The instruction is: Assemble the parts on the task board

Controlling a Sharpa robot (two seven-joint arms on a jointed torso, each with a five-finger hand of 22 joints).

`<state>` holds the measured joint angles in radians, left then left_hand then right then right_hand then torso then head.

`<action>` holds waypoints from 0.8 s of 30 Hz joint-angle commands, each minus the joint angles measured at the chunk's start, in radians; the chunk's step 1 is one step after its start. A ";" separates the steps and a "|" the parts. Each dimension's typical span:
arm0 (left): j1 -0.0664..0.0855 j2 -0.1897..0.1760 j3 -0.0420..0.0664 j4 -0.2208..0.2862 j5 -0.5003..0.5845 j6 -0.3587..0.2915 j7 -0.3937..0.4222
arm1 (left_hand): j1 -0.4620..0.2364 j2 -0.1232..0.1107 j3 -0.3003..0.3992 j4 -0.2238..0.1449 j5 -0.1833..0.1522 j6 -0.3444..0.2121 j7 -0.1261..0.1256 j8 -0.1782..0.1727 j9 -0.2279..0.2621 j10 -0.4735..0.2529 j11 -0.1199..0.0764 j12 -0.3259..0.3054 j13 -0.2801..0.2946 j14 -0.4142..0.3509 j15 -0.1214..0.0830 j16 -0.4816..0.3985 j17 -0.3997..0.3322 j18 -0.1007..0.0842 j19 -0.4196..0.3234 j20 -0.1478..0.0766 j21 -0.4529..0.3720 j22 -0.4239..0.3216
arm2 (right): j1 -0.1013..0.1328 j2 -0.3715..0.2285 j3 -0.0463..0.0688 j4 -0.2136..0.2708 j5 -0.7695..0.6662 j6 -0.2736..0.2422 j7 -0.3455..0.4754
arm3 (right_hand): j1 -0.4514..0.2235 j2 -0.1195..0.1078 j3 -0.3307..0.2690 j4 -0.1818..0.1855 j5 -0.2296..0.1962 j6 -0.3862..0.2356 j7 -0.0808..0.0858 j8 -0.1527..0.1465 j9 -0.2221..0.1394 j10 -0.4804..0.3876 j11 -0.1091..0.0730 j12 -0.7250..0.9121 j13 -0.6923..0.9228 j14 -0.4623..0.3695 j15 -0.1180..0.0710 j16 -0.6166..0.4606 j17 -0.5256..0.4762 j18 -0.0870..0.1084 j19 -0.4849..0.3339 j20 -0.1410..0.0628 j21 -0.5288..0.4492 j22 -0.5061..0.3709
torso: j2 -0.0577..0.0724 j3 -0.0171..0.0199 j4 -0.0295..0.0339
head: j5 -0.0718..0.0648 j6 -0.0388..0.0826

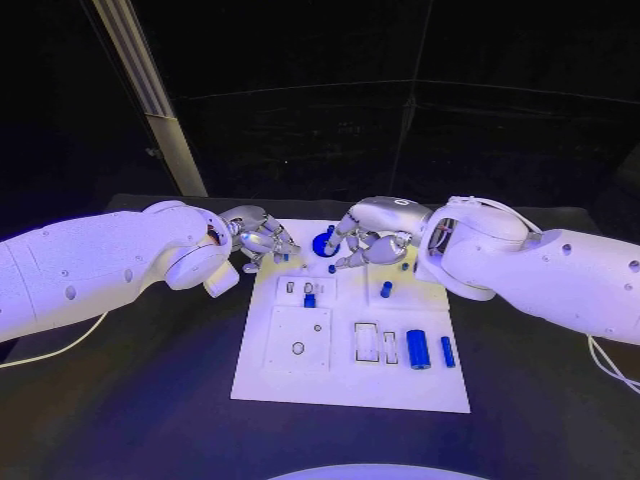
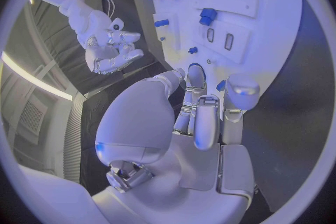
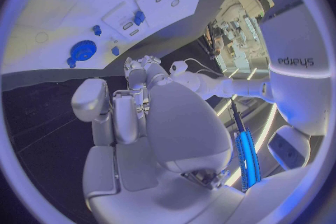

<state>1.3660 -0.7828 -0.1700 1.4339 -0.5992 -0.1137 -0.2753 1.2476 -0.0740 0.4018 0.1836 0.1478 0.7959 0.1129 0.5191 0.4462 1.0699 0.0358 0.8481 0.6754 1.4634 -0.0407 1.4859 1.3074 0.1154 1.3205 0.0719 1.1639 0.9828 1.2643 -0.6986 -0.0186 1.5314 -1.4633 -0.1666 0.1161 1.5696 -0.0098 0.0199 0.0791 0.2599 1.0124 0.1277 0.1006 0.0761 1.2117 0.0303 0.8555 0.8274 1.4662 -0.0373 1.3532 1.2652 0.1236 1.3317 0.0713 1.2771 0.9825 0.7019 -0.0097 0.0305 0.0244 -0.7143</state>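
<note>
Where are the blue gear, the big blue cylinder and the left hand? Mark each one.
blue gear (image 3: pixel 84 49): right wrist view, on its toothed round face.
big blue cylinder (image 1: pixel 418 349): head view, middle of its side, lying on the board.
left hand (image 1: pixel 263 238): head view, middle of the silver hand.

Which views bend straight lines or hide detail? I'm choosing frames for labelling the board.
Head view: the task board keeps straight edges, evenly lit, while the room behind is black. Left wrist view: fisheye curves the board's edge, and the left hand covers the middle. Right wrist view: the board bows too, with pale glare on it and a bright glowing strip at the rim.
</note>
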 commanded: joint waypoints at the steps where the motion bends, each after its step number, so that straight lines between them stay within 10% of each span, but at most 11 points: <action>1: 0.000 -0.015 -0.006 0.012 0.217 -0.086 0.184 | 0.012 -0.002 0.008 -0.002 0.000 0.000 0.007 -0.007 -0.006 -0.006 0.001 -0.006 -0.009 0.061 0.007 -0.015 0.128 0.012 -0.016 0.000 -0.024 -0.030 | -0.002 0.032 -0.009 -0.006 -0.305 0.040 -0.045 | -0.001 -0.013 0.010 -0.002 -0.006 0.000 -0.009 -0.008 -0.003 0.007 -0.001 0.016 0.016 0.052 -0.006 0.006 0.003 -0.017 0.005 -0.005 0.007 0.005 | 0.000 -0.0045 0.0071 | -0.003 -0.003; 9: -0.001 -0.048 -0.015 0.037 0.274 -0.103 0.233 | -0.003 -0.004 0.002 0.007 -0.002 0.009 0.006 0.000 -0.015 0.010 0.001 0.006 -0.016 0.061 0.008 -0.017 0.127 0.012 -0.017 0.003 -0.033 -0.036 | -0.022 0.118 -0.052 -0.049 -0.456 0.052 -0.056 | -0.030 -0.036 0.033 -0.007 -0.082 -0.021 -0.020 -0.033 -0.008 0.012 -0.019 0.048 0.046 0.051 -0.019 0.013 0.012 -0.017 -0.001 -0.015 0.014 0.012 | 0.001 -0.0029 0.0055 | 0.007 -0.012; 24: -0.001 -0.088 -0.016 0.065 0.282 -0.132 0.237 | -0.031 -0.001 -0.061 0.024 -0.003 0.074 -0.038 0.101 0.013 0.108 -0.035 0.169 0.121 0.083 -0.022 0.025 0.180 -0.002 0.033 -0.023 0.019 0.038 | -0.051 0.203 -0.062 -0.118 -0.547 0.055 -0.032 | -0.032 -0.050 0.076 -0.044 -0.104 -0.061 -0.044 -0.038 -0.009 0.036 -0.043 0.119 0.120 0.054 -0.039 0.025 0.031 -0.019 -0.002 -0.034 0.025 0.027 | 0.002 -0.0017 0.0026 | 0.023 -0.031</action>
<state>1.3639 -0.8689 -0.1863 1.4955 -0.3352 -0.2268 -0.0657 1.2222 -0.0802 0.3476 0.2068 0.1479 0.8685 0.0801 0.6162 0.4585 1.1724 0.0017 1.0130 0.7950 1.4633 -0.0556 1.5047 1.3074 0.1163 1.3443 0.0487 1.1782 1.0194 1.2128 -0.4986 -0.0812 1.4156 -1.9617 -0.1208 0.0729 1.5350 -0.0514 0.0896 0.0340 0.1603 0.9568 0.0832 0.0657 0.0679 1.2474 -0.0054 0.9707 0.9439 1.4663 -0.0669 1.3730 1.2953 0.1239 1.3293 0.0476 1.2973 1.0091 0.7042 -0.0117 0.0346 0.0452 -0.7424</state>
